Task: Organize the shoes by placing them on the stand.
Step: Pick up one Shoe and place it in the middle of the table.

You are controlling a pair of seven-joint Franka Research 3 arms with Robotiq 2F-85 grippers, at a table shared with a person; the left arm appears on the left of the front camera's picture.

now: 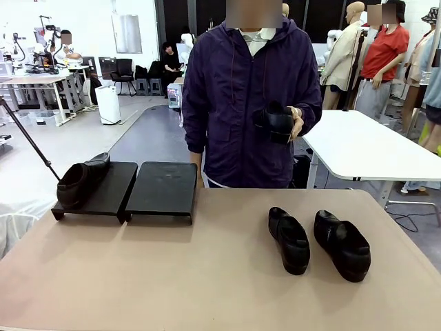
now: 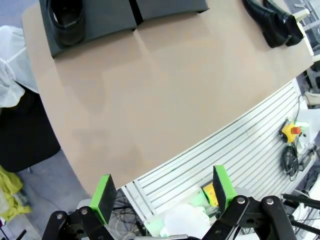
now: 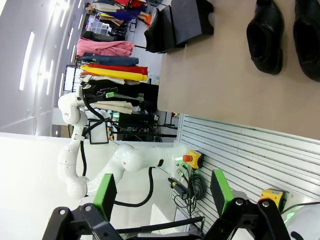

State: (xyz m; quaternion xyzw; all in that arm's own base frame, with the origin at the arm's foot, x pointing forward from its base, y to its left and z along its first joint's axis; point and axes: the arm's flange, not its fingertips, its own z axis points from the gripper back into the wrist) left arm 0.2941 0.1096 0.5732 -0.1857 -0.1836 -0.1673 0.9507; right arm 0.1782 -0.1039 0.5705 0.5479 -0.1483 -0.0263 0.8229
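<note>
Left claw (image 2: pixel 164 187) and right claw (image 3: pixel 164 190) both wide open and empty, off the near edge of the worktop (image 1: pixel 172 276). One shoe (image 1: pixel 83 181) on left panel of the stand (image 1: pixel 162 189), second shoe (image 1: pixel 288 239) and third shoe (image 1: pixel 342 244) close side by side at worktop right, fourth shoe (image 1: pixel 278 122) in the person's hand (image 1: pixel 296 124). Likely faults: a claw closing on either of the close pair nudges its neighbour, or smooth leather slides down the sloped panel if released too low. Worktop plain matte tan; open lab hall behind, white table (image 1: pixel 358 145), grey floor (image 1: pixel 145 138).

Shoe (image 1: pixel 81 181) on stand (image 1: pixel 162 189), left; two shoes (image 1: pixel 289 239) on table (image 1: pixel 172 276), right.
</note>
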